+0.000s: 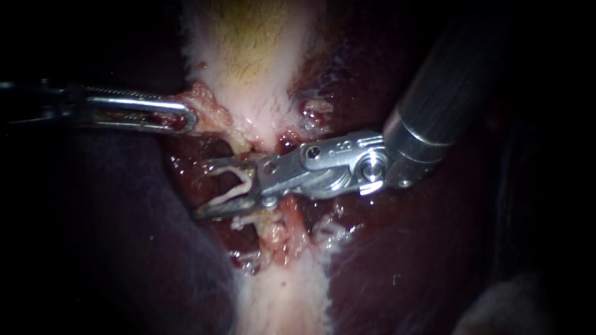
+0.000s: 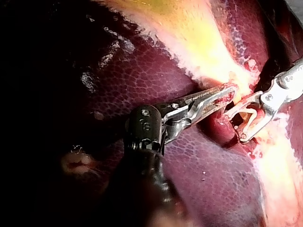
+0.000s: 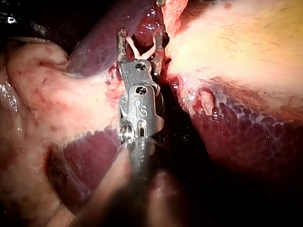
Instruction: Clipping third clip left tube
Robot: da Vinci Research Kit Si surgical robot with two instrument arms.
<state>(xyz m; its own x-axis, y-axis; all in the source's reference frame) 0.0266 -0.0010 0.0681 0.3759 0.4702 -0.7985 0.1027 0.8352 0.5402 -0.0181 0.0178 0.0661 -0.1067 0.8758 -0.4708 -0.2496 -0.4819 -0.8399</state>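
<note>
Across the endoscope view, the dark red liver (image 1: 403, 260) fills both sides, and the pale gallbladder (image 1: 254, 68) runs down the middle between its lobes. From the right comes the right instrument (image 1: 205, 189), its thick shaft ending in jaws that stand wide apart over the raw tissue below the gallbladder, each jaw bearing on one leg of a white clip (image 1: 239, 186) that is spread in a V. The left instrument (image 1: 183, 116) reaches in from the left, its slim jaws pinching a ragged pink lump at the gallbladder's edge. A pale yellowish tube passes behind the right jaws near the clip's closed end; I cannot tell whether the clip's legs straddle it.
</note>
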